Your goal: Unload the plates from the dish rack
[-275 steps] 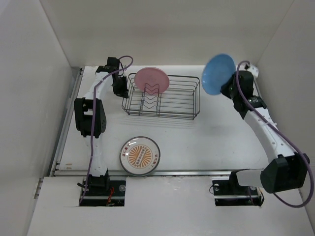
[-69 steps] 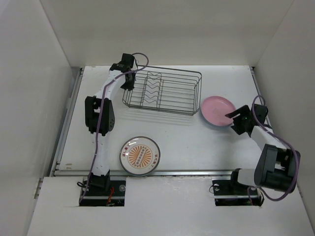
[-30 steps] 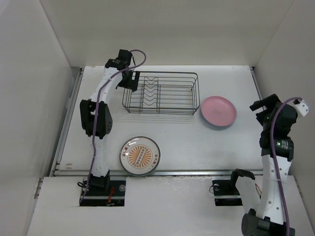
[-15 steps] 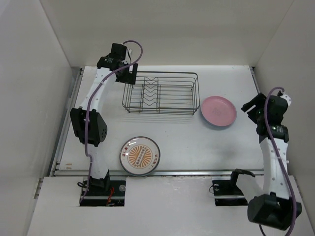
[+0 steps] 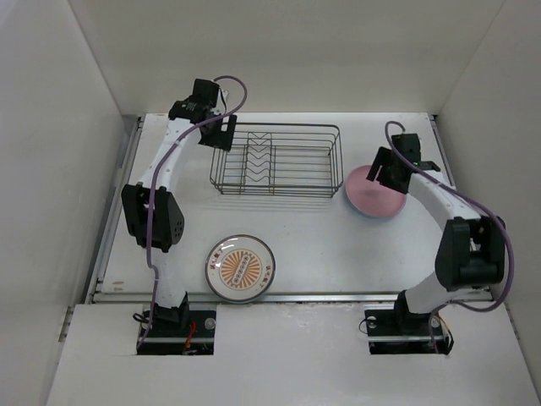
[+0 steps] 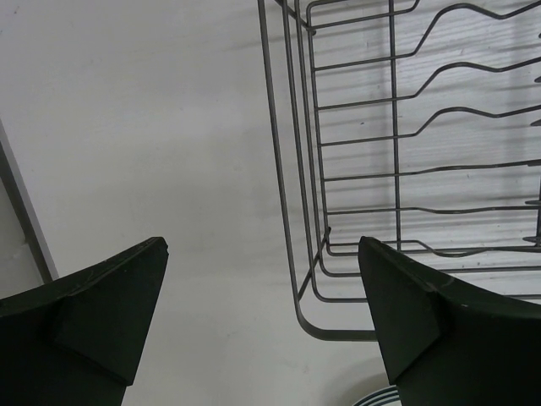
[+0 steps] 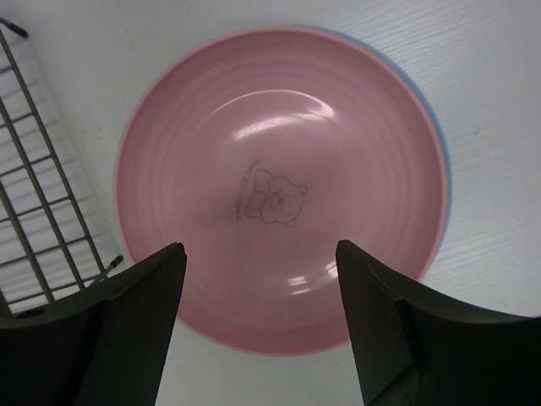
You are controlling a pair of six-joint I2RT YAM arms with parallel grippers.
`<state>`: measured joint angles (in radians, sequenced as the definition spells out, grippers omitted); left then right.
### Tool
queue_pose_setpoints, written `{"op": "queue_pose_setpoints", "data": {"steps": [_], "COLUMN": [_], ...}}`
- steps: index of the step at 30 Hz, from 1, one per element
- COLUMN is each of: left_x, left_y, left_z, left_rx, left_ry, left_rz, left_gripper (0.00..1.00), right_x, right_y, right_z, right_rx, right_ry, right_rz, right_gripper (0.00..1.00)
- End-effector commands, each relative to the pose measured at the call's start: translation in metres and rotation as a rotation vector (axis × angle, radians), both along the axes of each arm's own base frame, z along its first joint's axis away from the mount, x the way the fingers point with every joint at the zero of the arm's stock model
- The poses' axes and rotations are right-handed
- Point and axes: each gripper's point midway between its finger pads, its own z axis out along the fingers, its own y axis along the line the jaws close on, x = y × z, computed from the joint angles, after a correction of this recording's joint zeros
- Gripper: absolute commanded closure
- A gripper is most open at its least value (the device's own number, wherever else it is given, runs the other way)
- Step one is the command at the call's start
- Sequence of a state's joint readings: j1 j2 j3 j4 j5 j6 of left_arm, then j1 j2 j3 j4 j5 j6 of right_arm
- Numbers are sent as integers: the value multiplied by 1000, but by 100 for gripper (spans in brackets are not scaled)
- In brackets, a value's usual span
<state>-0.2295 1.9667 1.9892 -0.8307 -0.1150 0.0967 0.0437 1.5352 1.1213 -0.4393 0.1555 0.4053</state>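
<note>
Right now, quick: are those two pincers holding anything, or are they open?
Left pincer: open, holding nothing, over a corner of the dish rack.
Right pincer: open, holding nothing, above the pink plate.

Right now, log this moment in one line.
dish rack: empty | pink plate: flat on blue plate | sunburst plate: on table | left gripper: open at rack's left end | right gripper: open above pink plate

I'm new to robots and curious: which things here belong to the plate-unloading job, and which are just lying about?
Job: dish rack, pink plate, blue plate under it, sunburst plate.
Just there: table, purple cables, white walls.
</note>
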Motion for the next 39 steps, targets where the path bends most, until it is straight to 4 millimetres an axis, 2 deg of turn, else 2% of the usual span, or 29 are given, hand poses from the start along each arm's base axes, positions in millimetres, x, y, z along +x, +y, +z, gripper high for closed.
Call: {"op": "queue_pose_setpoints", "data": {"steps": [1,2,4,5,9,16,21,24,26,27,28,29,31,32,34,35,36,38,39], "left_x": [-5,-5,-5,-4,-3,-3,-3,-5,-5,-5,-5,-6,-6,-8,-8,-9,-12,-15,-20], "left_y": [7,7,7,7,8,8,8,8,8,8,8,8,10,10,10,16,18,25,32], "left_z": [20,13,13,9,5,5,5,4,4,4,4,10,21,31,40,45,56,68,77], "left_rx": [25,29,29,32,41,41,41,43,43,43,43,34,33,28,13,9,4,-14,-29], "left_ry": [-50,-32,-32,-23,-16,-16,-16,-7,-7,-7,-7,-21,-55,-76,-108,-122,-148,-179,-199], "left_rz": [6,6,6,6,11,11,11,11,11,11,11,18,25,25,35,62,75,135,163], "left_gripper": [5,5,5,4,4,4,4,4,4,4,4,4,4,4,4,4,2,0,0], "right_x": [20,22,23,22,16,18,23,25,25,23,23,18,9,-4,-19,-31,-46,-69,-87], "right_y": [4,7,4,6,1,5,8,8,8,6,4,1,-6,-19,-30,-44,-50,-64,-73], "right_z": [-2,-8,-20,-38,-65,-72,-50,-25,8,37,38,69,97,125,150,160,185,193,205], "right_rx": [-110,-122,-167,-186,-256,-234,-214,-205,-192,-185,-192,-182,-176,-188,-194,-217,-212,-239,-255], "right_ry": [14,30,74,119,203,200,138,76,-12,-87,-88,-167,-244,-318,-391,-415,-487,-495,-526], "right_rz": [29,33,25,30,17,20,21,15,6,-19,-27,-53,-103,-165,-231,-298,-331,-379,-422], "right_gripper": [23,23,23,23,23,23,23,23,22,20,19,18,17,14,10,8,3,1,1]}}
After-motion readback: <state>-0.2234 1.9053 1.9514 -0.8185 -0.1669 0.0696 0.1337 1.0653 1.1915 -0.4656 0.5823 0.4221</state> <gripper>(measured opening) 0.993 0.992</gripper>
